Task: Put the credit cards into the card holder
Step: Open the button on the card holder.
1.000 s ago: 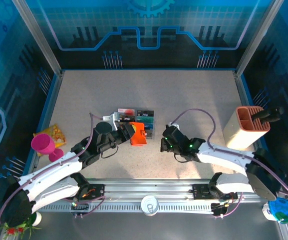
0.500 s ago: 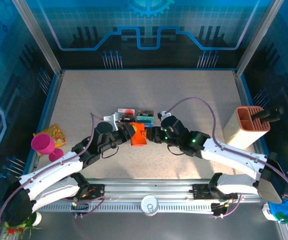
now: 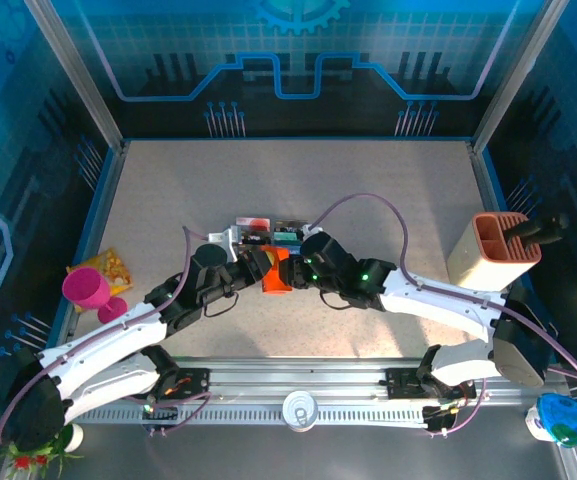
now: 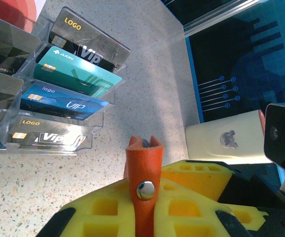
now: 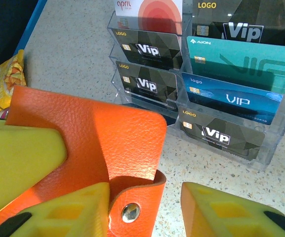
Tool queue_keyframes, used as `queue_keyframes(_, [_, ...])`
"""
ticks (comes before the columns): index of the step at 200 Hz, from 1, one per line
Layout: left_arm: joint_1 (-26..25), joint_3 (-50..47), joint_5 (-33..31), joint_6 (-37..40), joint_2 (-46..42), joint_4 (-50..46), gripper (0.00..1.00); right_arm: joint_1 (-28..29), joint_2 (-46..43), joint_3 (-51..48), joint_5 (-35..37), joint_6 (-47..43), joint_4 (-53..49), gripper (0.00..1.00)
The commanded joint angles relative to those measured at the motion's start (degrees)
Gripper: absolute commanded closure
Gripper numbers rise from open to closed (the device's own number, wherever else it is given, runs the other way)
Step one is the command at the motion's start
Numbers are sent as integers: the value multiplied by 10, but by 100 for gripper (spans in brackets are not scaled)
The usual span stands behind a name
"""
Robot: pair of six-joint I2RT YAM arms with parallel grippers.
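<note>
1. The card holder [image 5: 90, 140], an orange leather-like wallet, sits folded between the yellow pads of the left gripper [image 4: 143, 207], which is clenched on it.
2. Its snap tab [image 5: 132, 210] curls round the near edge, with the metal stud facing the right wrist camera. I cannot tell whether the snap is fastened.
3. The right gripper [image 5: 144, 197] is released, its jaws apart. The tab lies in the gap between them, close against one finger [image 5: 58, 210] and clear of the other.
4. So the holder lies directly ahead of the right gripper, its flat face rising away from the fingers. This arm looks best placed to work the tab, since the left has its grip full.
5. The credit cards [image 5: 231, 96] stand in a clear slotted tray [image 5: 275, 148] just beyond the holder, long edges running across the view. There are black, teal and blue ones, and a red-and-white one at the back.
6. In the overhead view both grippers meet at the holder, near the middle of the table [image 3: 388, 190].
</note>
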Motion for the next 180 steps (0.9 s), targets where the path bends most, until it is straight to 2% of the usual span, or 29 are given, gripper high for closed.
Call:
queue_keyframes(1, [-4, 13, 4, 2, 0, 22, 98, -3, 12, -13, 27, 5, -3, 60])
queue_keyframes(103, [-4, 14, 0, 1, 4, 24, 98, 2, 36, -34, 1, 19, 11, 74])
queue_keyframes(143, [-6, 16, -3, 2, 5, 24, 98, 9, 49, -44, -4, 30, 19, 86])
queue_keyframes(165, [-7, 17, -4, 1, 5, 24, 98, 10, 51, -59, -4, 38, 26, 100])
queue_keyframes(180, [-7, 18, -4, 1, 4, 23, 98, 10, 53, -73, 2, 41, 23, 100])
